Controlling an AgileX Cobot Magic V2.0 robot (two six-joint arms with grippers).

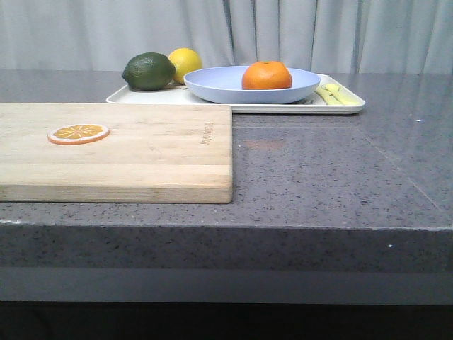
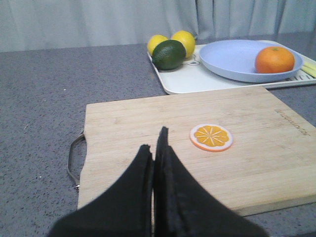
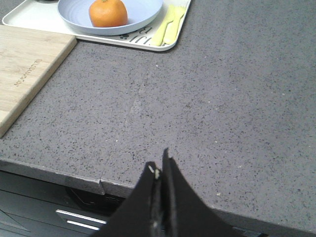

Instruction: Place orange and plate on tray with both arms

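The orange (image 1: 267, 75) lies in the pale blue plate (image 1: 212, 86), which rests on the cream-white tray (image 1: 347, 108) at the back of the counter. They also show in the left wrist view, orange (image 2: 274, 59), plate (image 2: 227, 57), tray (image 2: 187, 81), and in the right wrist view, orange (image 3: 107, 13), plate (image 3: 143, 12), tray (image 3: 29, 19). My left gripper (image 2: 154, 140) is shut and empty above the cutting board's near part. My right gripper (image 3: 159, 162) is shut and empty over the counter's front edge. Neither gripper shows in the front view.
A light wooden cutting board (image 1: 141, 159) with a flat orange slice (image 1: 78, 133) lies at the front left. A dark green fruit (image 1: 148, 71) and a yellow lemon (image 1: 185, 62) sit on the tray's left part, yellow-green cutlery (image 1: 337, 94) on its right.
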